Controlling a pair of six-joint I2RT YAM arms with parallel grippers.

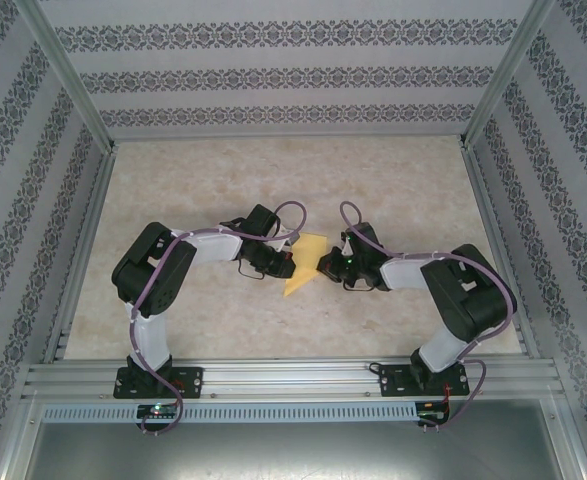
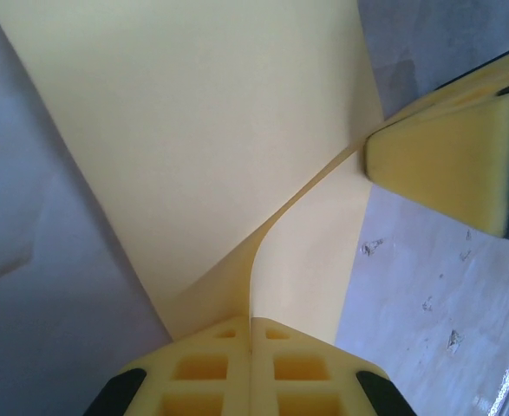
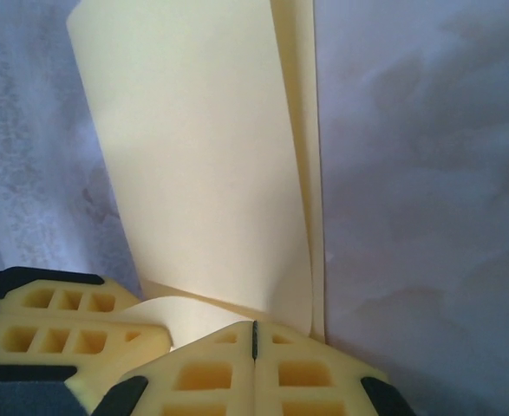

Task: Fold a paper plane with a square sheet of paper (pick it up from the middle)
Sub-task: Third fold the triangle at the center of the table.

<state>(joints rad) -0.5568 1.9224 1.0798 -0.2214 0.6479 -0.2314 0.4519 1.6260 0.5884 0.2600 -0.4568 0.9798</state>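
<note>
Being pinched from both sides, the square sheet of paper is gripped over the tabletop; left claw and right claw are clamped shut on it.

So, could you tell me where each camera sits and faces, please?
Top external: above and behind, looking down on the table; both arms, left end effector and right end effector on the yellow paper.
Left wrist: left arm, facing along its shut fingers into the paper.
Right wrist: same, right arm.
Shared: paper, opposite end effector.
</note>
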